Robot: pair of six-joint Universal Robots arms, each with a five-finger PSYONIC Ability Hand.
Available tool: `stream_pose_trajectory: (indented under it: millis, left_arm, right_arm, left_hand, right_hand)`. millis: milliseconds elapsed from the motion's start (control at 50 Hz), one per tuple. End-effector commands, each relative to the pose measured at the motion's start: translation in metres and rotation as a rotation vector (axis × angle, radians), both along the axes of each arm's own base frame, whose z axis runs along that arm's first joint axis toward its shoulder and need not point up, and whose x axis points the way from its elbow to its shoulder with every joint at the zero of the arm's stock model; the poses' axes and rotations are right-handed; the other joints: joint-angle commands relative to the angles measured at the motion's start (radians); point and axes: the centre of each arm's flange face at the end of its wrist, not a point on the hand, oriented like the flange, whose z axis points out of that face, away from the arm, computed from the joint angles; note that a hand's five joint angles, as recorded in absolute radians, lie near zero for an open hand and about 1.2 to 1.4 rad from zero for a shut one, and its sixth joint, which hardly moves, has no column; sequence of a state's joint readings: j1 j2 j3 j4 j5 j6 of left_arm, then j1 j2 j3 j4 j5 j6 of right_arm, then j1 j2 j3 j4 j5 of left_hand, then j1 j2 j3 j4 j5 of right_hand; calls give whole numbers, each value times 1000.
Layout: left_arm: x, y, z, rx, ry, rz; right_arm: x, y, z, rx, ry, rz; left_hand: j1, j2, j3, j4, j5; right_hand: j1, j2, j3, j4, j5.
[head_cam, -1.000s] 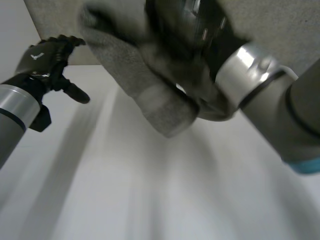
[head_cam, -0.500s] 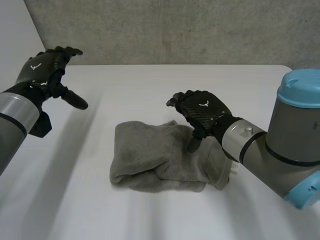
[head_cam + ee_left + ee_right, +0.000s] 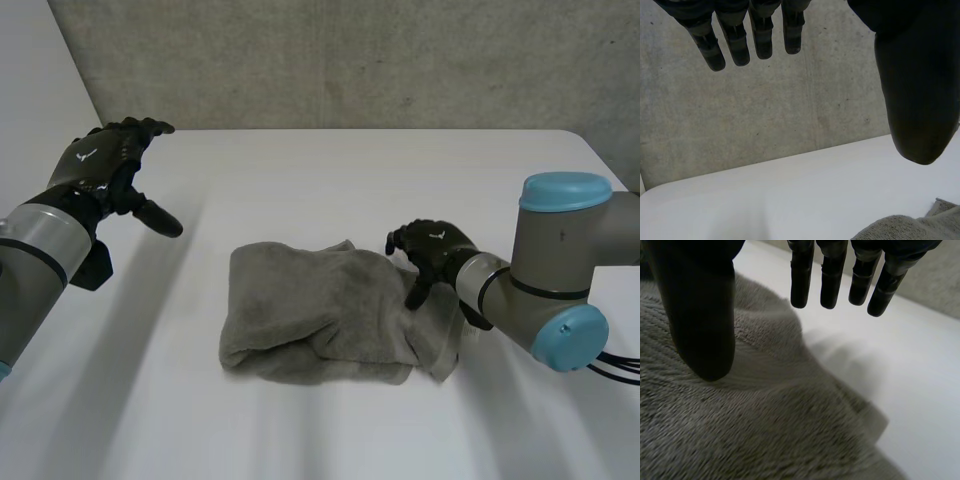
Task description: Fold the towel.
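- First, at far left, left hand [image 3: 103, 165] raised above the counter [image 3: 330, 170], well apart from the towel [image 3: 320, 315].
- Fingers [image 3: 735, 42] of that hand straight, side by side with small gaps, thumb [image 3: 917, 90] held wide of them; nothing pinched or gripped.
- In the left wrist view, grey wall [image 3: 765, 110] beyond the fingertips, white counter at the wall's foot, and a bit of the towel [image 3: 905, 230] past the thumb.
- In the middle, grey towel lying on the counter in a loose, rumpled heap, roughly doubled over, with a thick rolled fold along the near edge and an uneven far edge.
- Towards the right, right hand [image 3: 430, 250] low over the towel's right end, palm down.
- Fingers [image 3: 832, 275] there straight and slightly parted, reaching past the towel's edge over bare counter.
- Thumb [image 3: 700, 315] of that hand pointed down at the cloth, tip at or just above the pile; impossible to tell whether touching.
- Cloth neither curled into nor pinched by that hand.
- Far right, right arm [image 3: 555, 290], grey joint with light-blue cap, just beside the towel's right end.
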State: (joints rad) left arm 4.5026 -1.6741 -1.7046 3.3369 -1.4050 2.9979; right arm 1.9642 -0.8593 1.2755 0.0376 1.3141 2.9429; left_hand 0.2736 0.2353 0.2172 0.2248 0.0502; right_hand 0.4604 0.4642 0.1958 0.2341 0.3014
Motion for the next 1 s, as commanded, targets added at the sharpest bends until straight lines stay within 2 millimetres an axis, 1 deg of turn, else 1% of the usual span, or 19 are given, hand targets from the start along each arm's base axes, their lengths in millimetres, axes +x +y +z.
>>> stream_pose_trajectory:
  millis: [20,140,180,240,300,320,360,380,420,440,480,680,760,800,860,900,940,980,1000]
  left_arm:
    - [0,1,-1,-2,-1,-2]
    - [0,2,0,-4,0,-2]
    - [0,2,0,-2,-1,-2]
    - [0,2,0,-2,-1,-2]
    - [0,2,0,-4,0,-2]
    - [0,2,0,-4,0,-2]
    - [0,2,0,-5,0,-2]
    - [0,2,0,-5,0,-2]
    - [0,2,1,-7,0,0]
    - [0,2,1,-7,0,0]
    - [1,2,1,-8,1,1]
    - [3,1,2,-9,4,9]
    - [3,1,2,-10,4,9]
    - [3,1,3,-12,4,11]
    - [4,0,3,-11,6,12]
    - [4,0,3,-13,6,14]
    - [4,0,5,-17,7,14]
    - [5,0,5,-17,7,15]
    - [5,0,5,-17,7,15]
  right_arm:
    - [6,6,-13,52,20,24]
    - [14,11,-8,43,12,54]
    - [16,11,3,14,1,61]
    - [17,8,19,-26,-18,64]
    - [21,4,104,-256,-123,74]
    - [21,4,105,-257,-123,74]
    - [21,8,188,-500,-235,95]
    - [21,8,188,-502,-236,95]
    - [15,23,267,-743,-363,112]
    - [15,23,268,-745,-364,112]
    - [11,35,309,-851,-459,134]
    - [5,63,338,-959,-554,131]
    - [17,58,311,-915,-516,169]
    - [36,51,269,-855,-403,250]
    - [51,56,247,-919,-228,325]
    - [52,55,258,-1022,-155,320]
    - [51,60,309,-1252,-124,265]
    - [48,63,334,-1323,-161,219]
    - [48,63,334,-1324,-162,219]
  left_hand:
    - [-99,-61,-43,-50,-50]
    - [-99,-61,-43,-50,-50]
    - [-99,-61,-43,-50,-50]
    - [-99,-61,-43,-50,-50]
    - [-99,-61,-43,-50,-50]
    - [-99,-61,-43,-50,-50]
    - [-99,-61,-43,-50,-50]
    - [-99,-61,-43,-50,-50]
    - [-99,-61,-43,-50,-50]
    - [-99,-61,-43,-50,-50]
    - [-99,-61,-43,-50,-50]
    - [-99,-61,-43,-50,-50]
    - [-99,-61,-43,-50,-50]
    - [-99,-61,-43,-50,-50]
    - [-99,-61,-43,-50,-50]
    - [-99,-61,-43,-50,-50]
    - [-99,-61,-43,-50,-50]
    - [-99,-61,-43,-50,-50]
    - [-99,-61,-43,-50,-50]
  right_hand:
    - [62,58,-21,-60,46]
    - [441,437,-21,-60,425]
    - [934,930,-21,-60,919]
    - [936,932,-21,-60,920]
    - [936,932,-21,-60,920]
    - [936,932,-21,-60,920]
    - [936,932,-21,-60,920]
    - [936,932,-21,-60,920]
    - [936,932,-21,-60,920]
    - [936,932,-21,-60,920]
    - [936,932,-21,-60,920]
    - [936,932,-21,-60,920]
    - [936,932,-21,-60,920]
    - [936,932,-21,-60,920]
    - [936,932,-21,-60,920]
    - [936,932,-21,-60,920]
    - [936,932,-21,-60,920]
    - [936,932,-21,-60,920]
    - [936,932,-21,-60,920]
